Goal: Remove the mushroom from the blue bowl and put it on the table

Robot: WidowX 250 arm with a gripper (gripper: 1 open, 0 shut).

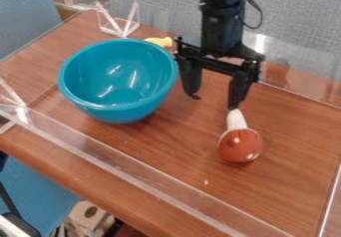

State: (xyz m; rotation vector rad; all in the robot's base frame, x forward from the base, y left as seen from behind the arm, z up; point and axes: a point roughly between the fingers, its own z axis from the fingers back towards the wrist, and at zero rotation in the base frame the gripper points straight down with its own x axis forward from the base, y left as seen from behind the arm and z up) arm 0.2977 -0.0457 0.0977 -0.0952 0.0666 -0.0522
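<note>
The mushroom (240,141) lies on its side on the table (147,141), red-orange cap toward the front, cream stem pointing back. The blue bowl (119,80) stands at the left and shows nothing inside. My gripper (216,89) hangs open above the table, just behind and above the mushroom and to the right of the bowl. Its two dark fingers (194,82) are spread wide with nothing between them.
A small yellow object (160,43) peeks out behind the bowl. Low clear acrylic walls (160,186) run along the table's front and sides, with clear brackets (118,22) at the back left corner.
</note>
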